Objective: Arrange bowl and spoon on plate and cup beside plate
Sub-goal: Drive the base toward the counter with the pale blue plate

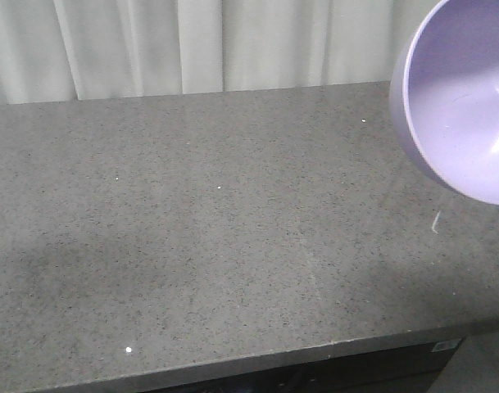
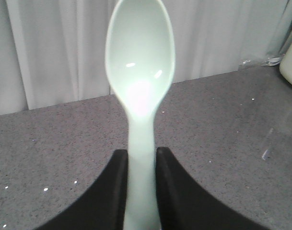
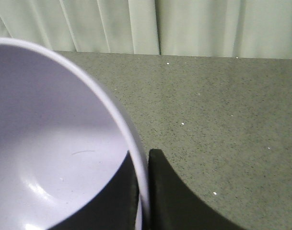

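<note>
The spoon [image 2: 140, 76] stood clamped upright in the left pincer [image 2: 141, 191], while the right pincer [image 3: 142, 191] gripped the tilted bowl's [image 3: 45, 143] rim above the surface [image 1: 216, 229]

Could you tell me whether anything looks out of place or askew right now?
The bowl is tipped steeply, its inside facing sideways, held up by the right gripper pinching its rim. The left gripper holds the spoon by its handle. Neither plate nor cup shows on the counter. Nothing looks spilled or damaged.
</note>
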You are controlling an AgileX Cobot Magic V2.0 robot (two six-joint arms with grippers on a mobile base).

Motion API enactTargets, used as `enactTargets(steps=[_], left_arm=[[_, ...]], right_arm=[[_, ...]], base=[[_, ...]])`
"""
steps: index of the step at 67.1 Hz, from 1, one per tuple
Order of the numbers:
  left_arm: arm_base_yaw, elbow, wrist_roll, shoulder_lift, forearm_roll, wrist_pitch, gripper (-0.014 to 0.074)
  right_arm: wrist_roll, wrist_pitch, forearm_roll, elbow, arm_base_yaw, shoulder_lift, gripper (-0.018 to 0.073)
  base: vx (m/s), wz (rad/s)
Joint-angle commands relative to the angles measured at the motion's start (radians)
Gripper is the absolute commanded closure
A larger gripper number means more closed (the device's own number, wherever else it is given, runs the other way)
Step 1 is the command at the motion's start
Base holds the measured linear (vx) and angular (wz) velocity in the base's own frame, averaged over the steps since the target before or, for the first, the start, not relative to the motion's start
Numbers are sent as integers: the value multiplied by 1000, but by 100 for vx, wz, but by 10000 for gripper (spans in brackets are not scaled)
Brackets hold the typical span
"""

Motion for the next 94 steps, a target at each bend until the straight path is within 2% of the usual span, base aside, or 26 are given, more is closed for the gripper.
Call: enactTargets(steps=[1, 94], left_arm=[[-9, -25, -4, -15, -16, -71, 604], [-9, -25, -4, -15, -16, -71, 604]], right_arm=[[-6, -49, 44, -32, -3, -8, 565], [-6, -49, 44, -32, -3, -8, 565]], base=[[-2, -28], [-3, -34]])
